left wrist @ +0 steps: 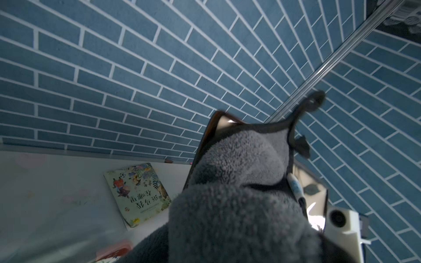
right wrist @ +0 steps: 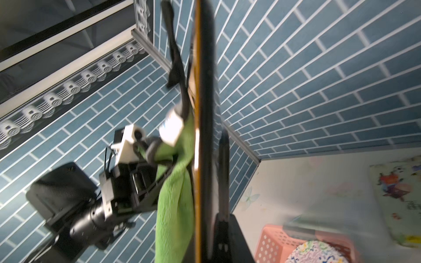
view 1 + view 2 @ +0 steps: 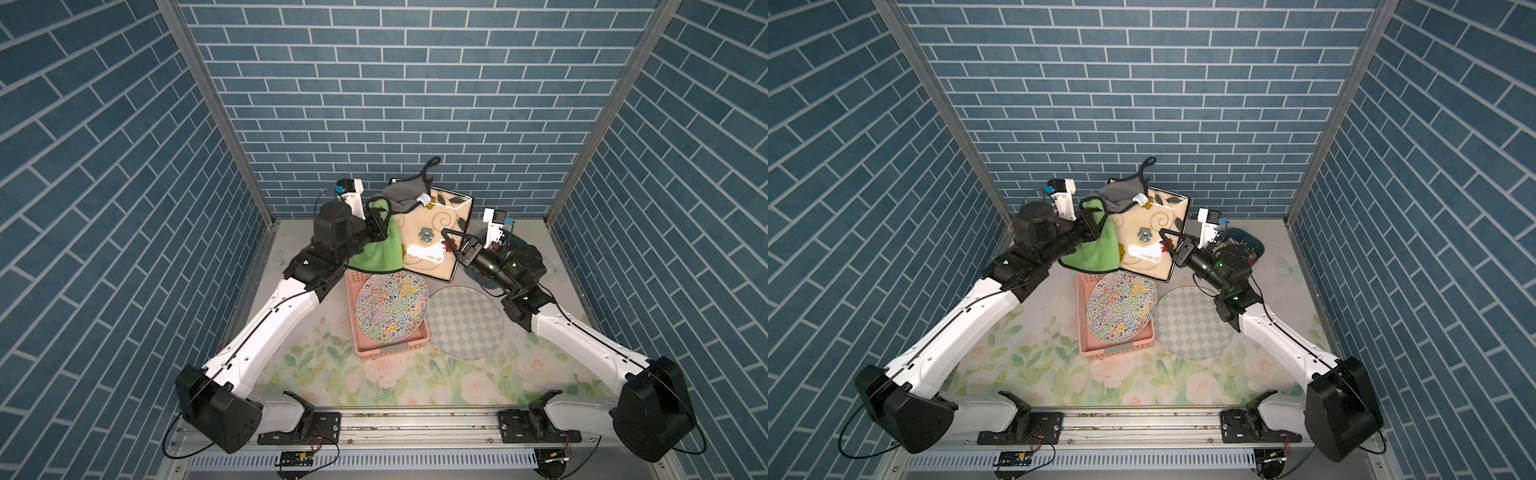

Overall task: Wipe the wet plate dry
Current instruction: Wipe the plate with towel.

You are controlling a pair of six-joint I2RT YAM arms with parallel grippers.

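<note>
The right hand [image 3: 451, 243] is clamped on the right edge of the square floral plate [image 3: 428, 224], holding it raised above the counter [image 3: 291, 365] and tilted upright. The left hand [image 3: 380, 224] is closed on the green-and-grey cloth [image 3: 376, 255], whose grey side covers the plate's upper left corner. Wiping appears under way: the lower face, with its bright glossy patch, is uncovered and probably not yet dried
</note>
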